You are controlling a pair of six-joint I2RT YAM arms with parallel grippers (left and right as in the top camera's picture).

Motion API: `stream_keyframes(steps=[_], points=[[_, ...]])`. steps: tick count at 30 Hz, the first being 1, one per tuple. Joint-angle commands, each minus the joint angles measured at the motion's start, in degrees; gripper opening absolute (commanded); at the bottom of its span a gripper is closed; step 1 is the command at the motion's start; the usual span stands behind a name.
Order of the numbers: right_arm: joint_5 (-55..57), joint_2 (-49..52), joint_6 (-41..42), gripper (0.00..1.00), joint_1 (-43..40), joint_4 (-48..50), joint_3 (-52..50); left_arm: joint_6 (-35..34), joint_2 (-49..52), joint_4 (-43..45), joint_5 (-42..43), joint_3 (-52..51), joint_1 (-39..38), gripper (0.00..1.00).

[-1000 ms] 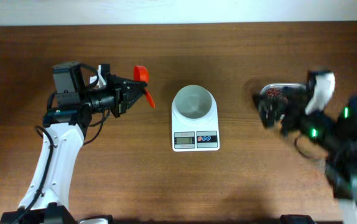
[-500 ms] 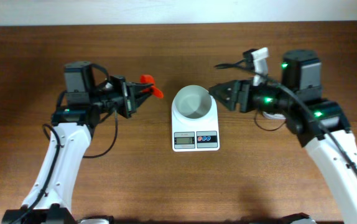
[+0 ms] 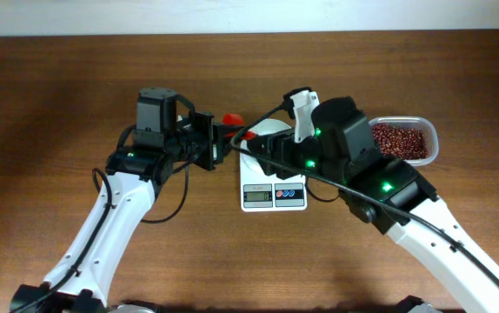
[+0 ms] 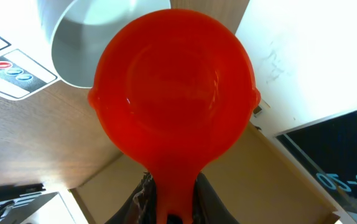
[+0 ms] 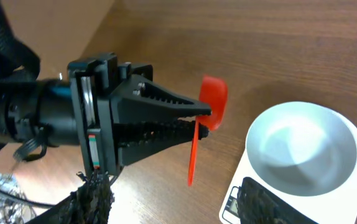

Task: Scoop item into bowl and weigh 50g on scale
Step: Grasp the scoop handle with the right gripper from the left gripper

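White arms (image 3: 102,228) with black wrists (image 3: 157,111), green lights (image 3: 387,186), cables (image 3: 103,184)

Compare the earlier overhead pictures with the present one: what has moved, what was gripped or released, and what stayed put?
The left tool, shut on the red scoop throughout, swung right to the bowl. The right tool, open, came left from the beans to over the scale. Nothing was gripped or released. Bowl and scale stayed put.
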Motion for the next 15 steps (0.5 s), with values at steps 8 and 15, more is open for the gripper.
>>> stream_keyframes(steps=[8,15], points=[[2.43,7.21,2.78,0.52,1.36,2.21,1.14,-1.01,-0.50,3.56,-0.57,0.83,-3.23,0.00],[6.49,7.34,2.75,0.20,1.29,2.91,1.14,-0.96,-0.50,3.56,-0.55,0.83,-3.23,0.00]])
